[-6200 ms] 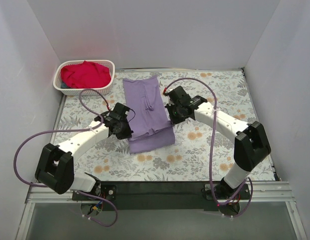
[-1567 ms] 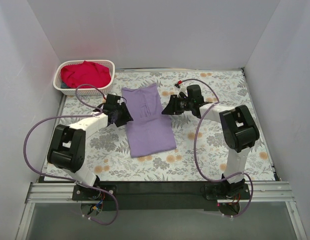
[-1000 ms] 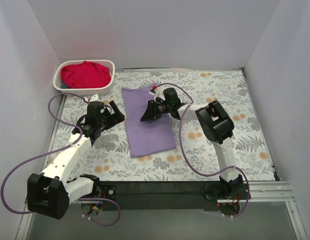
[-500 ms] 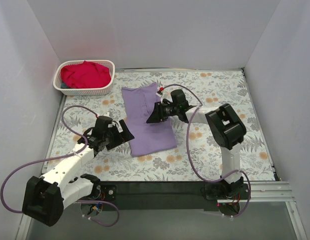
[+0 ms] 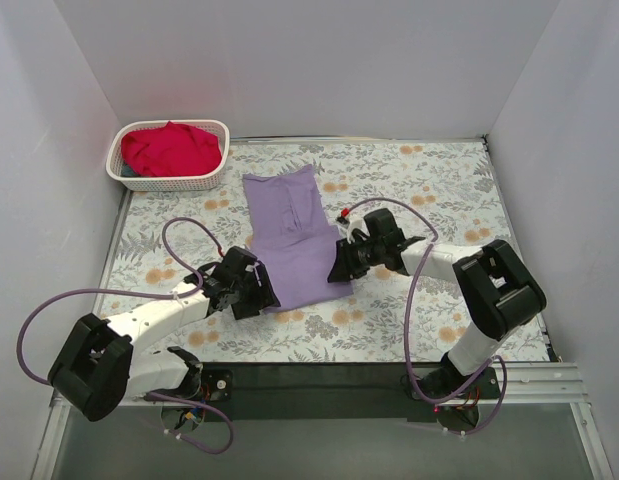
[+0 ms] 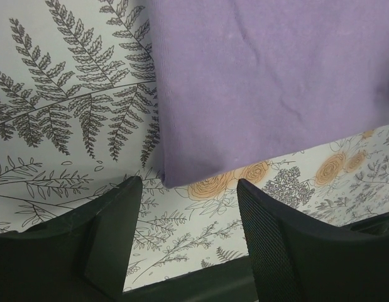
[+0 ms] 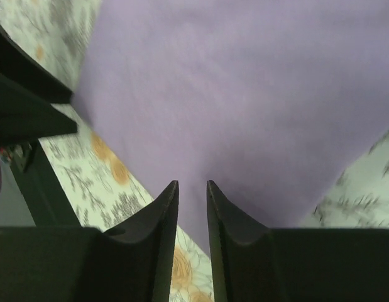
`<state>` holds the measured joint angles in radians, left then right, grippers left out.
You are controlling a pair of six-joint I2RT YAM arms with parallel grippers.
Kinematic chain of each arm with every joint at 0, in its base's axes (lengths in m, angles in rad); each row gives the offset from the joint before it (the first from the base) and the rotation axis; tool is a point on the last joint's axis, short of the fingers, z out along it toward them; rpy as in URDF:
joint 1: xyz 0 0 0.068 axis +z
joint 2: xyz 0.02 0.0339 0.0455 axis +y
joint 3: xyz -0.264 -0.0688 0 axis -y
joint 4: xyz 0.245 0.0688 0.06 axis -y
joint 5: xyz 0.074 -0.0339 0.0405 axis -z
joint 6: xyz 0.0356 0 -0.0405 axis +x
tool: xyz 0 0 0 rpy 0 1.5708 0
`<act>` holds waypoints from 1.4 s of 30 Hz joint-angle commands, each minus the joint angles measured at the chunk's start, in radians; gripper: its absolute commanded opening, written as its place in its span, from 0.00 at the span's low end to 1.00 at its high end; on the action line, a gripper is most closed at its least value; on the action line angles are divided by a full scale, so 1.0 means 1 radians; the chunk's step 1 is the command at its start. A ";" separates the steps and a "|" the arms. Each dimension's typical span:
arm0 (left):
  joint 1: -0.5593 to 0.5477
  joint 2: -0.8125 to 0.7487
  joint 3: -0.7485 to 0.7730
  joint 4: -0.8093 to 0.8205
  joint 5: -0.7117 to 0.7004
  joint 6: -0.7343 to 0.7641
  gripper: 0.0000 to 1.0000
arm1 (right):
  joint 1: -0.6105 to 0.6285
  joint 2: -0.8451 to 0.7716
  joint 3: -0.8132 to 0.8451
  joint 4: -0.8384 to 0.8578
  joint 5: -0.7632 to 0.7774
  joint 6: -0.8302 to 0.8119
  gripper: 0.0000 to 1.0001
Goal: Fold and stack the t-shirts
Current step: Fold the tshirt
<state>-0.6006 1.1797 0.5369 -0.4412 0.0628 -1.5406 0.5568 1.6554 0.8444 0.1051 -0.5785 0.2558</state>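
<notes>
Left gripper [image 5: 257, 290], seen from the top camera, is hovering at the near left corner of the lavender t-shirt [image 5: 294, 235], while the right gripper [image 5: 339, 265] is sitting at the near right corner. The shirt is lying as a long strip on the table [image 5: 439, 190], its long axis running from the arms' side away toward the back wall, so the free near hem is lying between the two tools and each arm is nearest its own corner. The red t-shirt [image 5: 169, 148] is bunching in the basket [image 5: 169, 183] at the far left, well apart. In the left wrist view, the left gripper's fingers [image 6: 112, 220] are standing spread, holding nothing, and the lavender corner [image 6: 181, 170] is lying just ahead of the gap, slightly toward the left finger. In the right wrist view, the right gripper [image 7: 191, 185] is showing its fingers drawn close with only a slit between them, pointing over the cloth [image 7: 244, 94]; whether they are nipping any fabric I cannot tell. Lifting the hem evenly is probably depending on both corners being taken together.
</notes>
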 commanded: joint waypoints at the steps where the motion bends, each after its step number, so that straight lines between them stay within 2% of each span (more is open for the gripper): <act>1: -0.011 -0.008 0.015 0.001 -0.043 -0.029 0.57 | 0.002 -0.037 -0.097 -0.024 -0.001 -0.030 0.26; 6: -0.010 -0.005 0.018 -0.007 -0.050 -0.042 0.56 | 0.002 -0.054 -0.175 -0.022 0.045 -0.030 0.23; 10: -0.011 0.003 0.026 -0.013 -0.049 -0.049 0.56 | 0.000 -0.098 -0.176 -0.038 0.080 -0.035 0.23; 18: -0.014 0.029 0.043 -0.031 -0.049 -0.067 0.56 | 0.003 -0.246 -0.125 -0.203 0.270 -0.026 0.37; 21: -0.027 0.067 0.064 -0.031 -0.050 -0.069 0.53 | 0.015 -0.266 -0.100 -0.286 0.350 -0.014 0.43; 28: -0.067 0.161 0.135 -0.079 -0.150 -0.062 0.45 | 0.069 -0.258 -0.073 -0.380 0.502 0.060 0.48; 33: -0.087 0.225 0.184 -0.146 -0.189 -0.056 0.38 | 0.104 -0.206 -0.033 -0.401 0.522 0.083 0.48; 42: -0.146 0.279 0.186 -0.215 -0.216 -0.084 0.40 | 0.183 -0.091 0.019 -0.435 0.575 0.112 0.46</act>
<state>-0.7273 1.4277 0.7349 -0.5758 -0.1261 -1.6089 0.7174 1.5372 0.8234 -0.2985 -0.0475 0.3443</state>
